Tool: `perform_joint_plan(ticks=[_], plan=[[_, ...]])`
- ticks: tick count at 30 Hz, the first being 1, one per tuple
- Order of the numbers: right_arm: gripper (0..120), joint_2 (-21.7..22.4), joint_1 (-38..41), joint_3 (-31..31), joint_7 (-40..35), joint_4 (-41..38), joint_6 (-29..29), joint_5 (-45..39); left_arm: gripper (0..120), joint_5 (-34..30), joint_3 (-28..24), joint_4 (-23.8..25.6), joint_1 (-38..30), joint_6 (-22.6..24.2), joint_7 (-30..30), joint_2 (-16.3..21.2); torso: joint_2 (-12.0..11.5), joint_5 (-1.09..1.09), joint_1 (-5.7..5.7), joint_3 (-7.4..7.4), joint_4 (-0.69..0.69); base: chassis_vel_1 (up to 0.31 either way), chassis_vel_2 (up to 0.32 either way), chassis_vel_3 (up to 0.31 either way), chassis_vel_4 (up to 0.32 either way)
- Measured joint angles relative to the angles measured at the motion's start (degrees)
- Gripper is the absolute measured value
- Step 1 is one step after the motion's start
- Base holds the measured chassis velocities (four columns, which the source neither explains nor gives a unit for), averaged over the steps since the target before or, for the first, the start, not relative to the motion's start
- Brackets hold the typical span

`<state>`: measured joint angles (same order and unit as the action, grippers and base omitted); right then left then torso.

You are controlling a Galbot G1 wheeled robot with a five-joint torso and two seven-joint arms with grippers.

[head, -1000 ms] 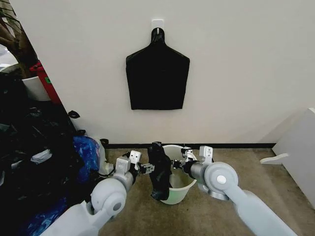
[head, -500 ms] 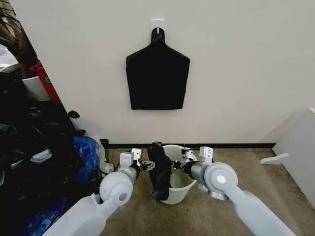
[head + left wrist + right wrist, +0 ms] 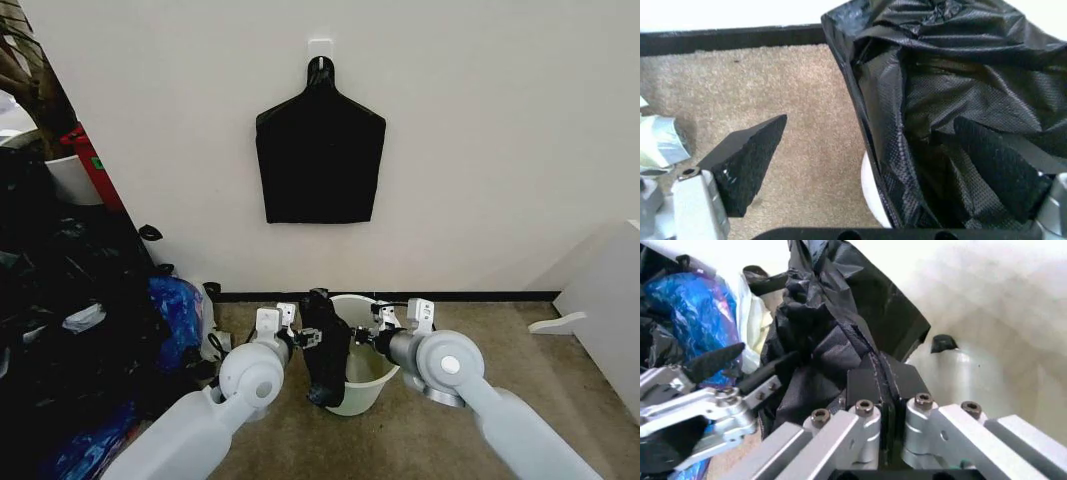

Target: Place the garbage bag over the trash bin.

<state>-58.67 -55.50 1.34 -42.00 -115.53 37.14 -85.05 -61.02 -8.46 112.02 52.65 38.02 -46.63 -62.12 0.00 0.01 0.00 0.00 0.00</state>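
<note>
Black plastic pinched flat between right gripper (image 3: 881,390) pads, clamped on garbage bag (image 3: 322,345) edge above trash bin (image 3: 362,372) mouth. Left gripper (image 3: 870,165) spread wide, one finger inside bag opening, other outside over carpet, gripping nothing. Over last second left arm has slid in closer to bag, now right at it; bag unmoved, draped over bin's left rim. Looks like setting up to stretch mouth open. Beige carpet (image 3: 560,400) below, white wall behind, blue bag (image 3: 175,310) nearby.

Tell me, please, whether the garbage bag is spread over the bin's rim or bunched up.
Bunched up. The bag hangs as a narrow crumpled strip at one side of the bin, whose rim is otherwise bare.
</note>
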Motion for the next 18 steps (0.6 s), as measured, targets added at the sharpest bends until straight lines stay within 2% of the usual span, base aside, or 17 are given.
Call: perform_joint_plan(ticks=[6,18], plan=[[0,0.07,-0.02,0.30,0.00,0.30,-0.05,-0.01,100,-1.40,-0.63,-2.79,-0.99,0.53,-1.86,-2.12,0.00,0.00,0.00,0.00,0.00,0.000,0.000,0.000,0.000],[0,0.10,-0.22,0.50,-0.16,0.31,-0.17,-0.01,99,-1.41,-0.85,-5.95,-1.09,0.74,-2.43,-3.37,0.00,-0.01,0.00,0.00,0.00,0.000,0.000,0.000,0.000]])
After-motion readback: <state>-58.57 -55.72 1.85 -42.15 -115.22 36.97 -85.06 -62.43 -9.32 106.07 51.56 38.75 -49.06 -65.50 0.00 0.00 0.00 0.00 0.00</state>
